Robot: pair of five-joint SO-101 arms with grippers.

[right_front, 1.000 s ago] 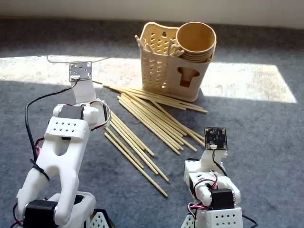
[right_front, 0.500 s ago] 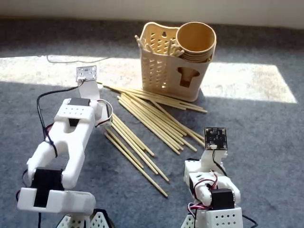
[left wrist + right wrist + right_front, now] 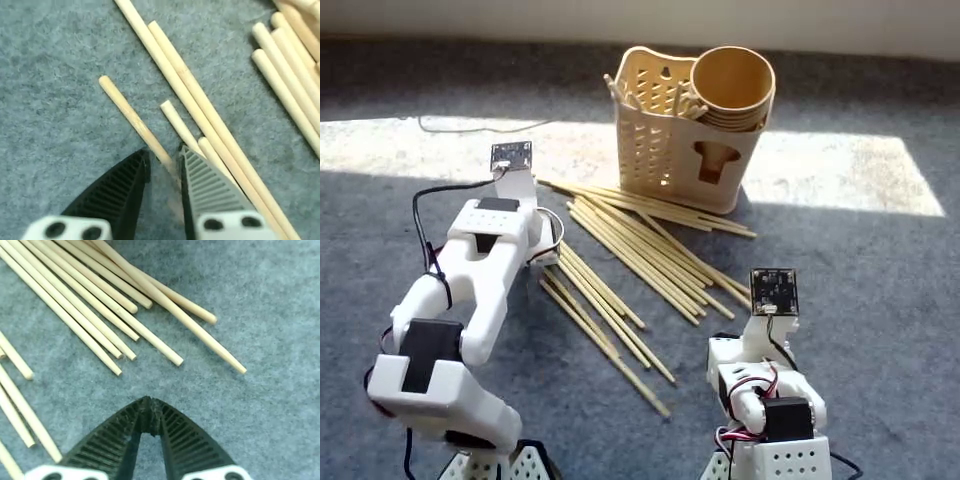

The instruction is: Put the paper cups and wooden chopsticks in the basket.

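Several wooden chopsticks lie fanned out on the grey carpet in front of the cream basket. The basket holds stacked paper cups and some chopsticks. My left arm stretches over the left end of the pile. In the left wrist view my left gripper is down on the carpet, its fingers still closing around one chopstick that runs slantwise between them. My right gripper is shut on nothing, hanging short of the nearest chopstick ends. The right arm sits folded at the front right.
A thin cable lies on the carpet behind the left arm. A sunlit band crosses the floor behind and beside the basket. Bare carpet extends to the right of the pile.
My left arm has stretched forward and down to the left end of the chopstick pile. The frontmost chopstick has shifted slightly. The right arm has not moved.
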